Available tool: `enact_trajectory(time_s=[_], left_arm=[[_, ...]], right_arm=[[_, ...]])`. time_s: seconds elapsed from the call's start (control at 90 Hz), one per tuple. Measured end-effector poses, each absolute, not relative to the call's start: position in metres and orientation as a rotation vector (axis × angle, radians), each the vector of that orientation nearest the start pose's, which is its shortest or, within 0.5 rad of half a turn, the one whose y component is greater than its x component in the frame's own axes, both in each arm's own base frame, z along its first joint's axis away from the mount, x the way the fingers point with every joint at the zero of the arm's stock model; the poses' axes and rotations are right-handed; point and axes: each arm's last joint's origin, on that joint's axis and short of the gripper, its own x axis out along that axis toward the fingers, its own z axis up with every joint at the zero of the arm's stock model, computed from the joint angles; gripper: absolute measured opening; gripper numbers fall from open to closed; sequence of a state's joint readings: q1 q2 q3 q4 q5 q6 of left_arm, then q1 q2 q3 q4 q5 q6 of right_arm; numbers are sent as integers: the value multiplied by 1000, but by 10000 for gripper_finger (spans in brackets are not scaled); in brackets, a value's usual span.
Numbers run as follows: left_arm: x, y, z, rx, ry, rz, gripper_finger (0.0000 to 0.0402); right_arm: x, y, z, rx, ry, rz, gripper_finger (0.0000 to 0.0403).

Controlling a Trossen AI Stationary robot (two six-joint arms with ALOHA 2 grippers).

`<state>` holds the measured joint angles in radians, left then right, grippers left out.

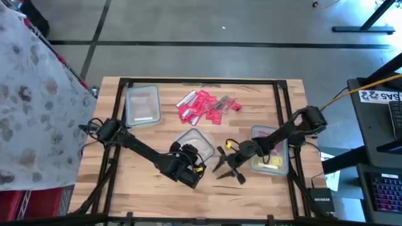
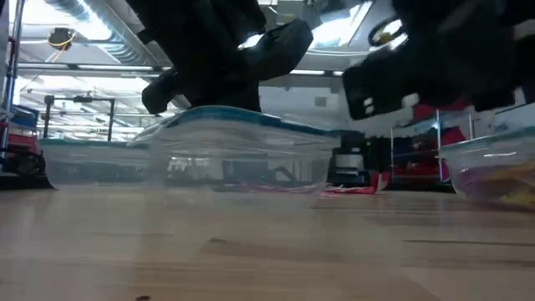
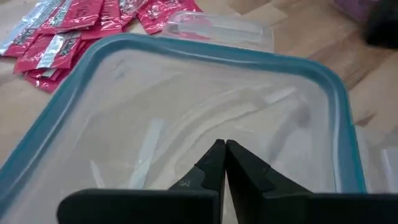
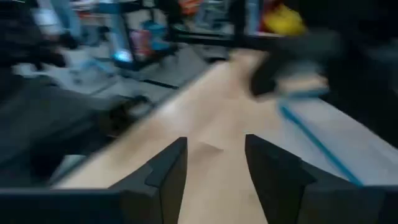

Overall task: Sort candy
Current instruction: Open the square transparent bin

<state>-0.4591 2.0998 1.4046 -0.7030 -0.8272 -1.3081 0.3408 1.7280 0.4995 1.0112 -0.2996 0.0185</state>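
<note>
The light wooden butcher-block table [image 1: 157, 188] with its black metal frame filled the high view, and both dark arms reached in over its near half. Three clear rectangular plastic containers with blue-green rims stood on it: an empty one at the far left [image 1: 142, 104], a middle one [image 1: 196, 143] near the table's centre, and one on the right [image 1: 271, 154] holding a few yellow pieces under the right arm.

The left gripper [image 1: 188, 171] hung at the near edge of the middle container; in its wrist view the two dark fingers [image 3: 214, 165] met tip to tip with nothing between them, poised over that tub's bare clear floor [image 3: 186, 118]. The arm's bulk covered the container's near side from above.

The right gripper [image 1: 229, 164] sat just beside the middle container, between it and the right one, with its jaws spread apart and empty; its wrist view showed the two fingers [image 4: 168, 171] separated over bare wood, everything beyond them blurred.

The candy [image 1: 204, 105], a loose heap of small flat wrapped pieces, mostly red and pink with some silvery-grey ends, lay on the table at the far side, between the left and right containers and apart from both grippers. In the low view the middle container [image 2: 242, 159] and the arms blocked most of the heap
</note>
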Motion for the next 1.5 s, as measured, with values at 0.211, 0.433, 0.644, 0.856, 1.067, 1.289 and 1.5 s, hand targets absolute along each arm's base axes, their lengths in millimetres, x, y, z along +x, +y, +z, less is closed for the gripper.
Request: enact_trajectory(time_s=[0.211, 0.433, 0.644, 0.856, 1.067, 1.289, 1.5], left_arm=[[363, -158, 134, -319, 673, 895, 0], [362, -169, 133, -309, 621, 870, 0], [360, -174, 132, -298, 593, 868, 0], [361, -175, 132, -315, 578, 860, 0], [368, -180, 133, -328, 546, 811, 0], [376, -185, 137, -331, 521, 738, 0], [377, -188, 153, -286, 484, 700, 0]], right_arm=[[252, 128, 168, -79, 154, 684, 149], [249, 134, 155, -332, 194, 576, 149], [263, 138, 135, -809, 310, 402, 150], [281, 145, 128, -1094, 321, 400, 157], [286, 148, 133, -1222, 287, 387, 193], [286, 146, 133, -1313, 311, 338, 193], [281, 155, 132, -1252, 322, 324, 123]])
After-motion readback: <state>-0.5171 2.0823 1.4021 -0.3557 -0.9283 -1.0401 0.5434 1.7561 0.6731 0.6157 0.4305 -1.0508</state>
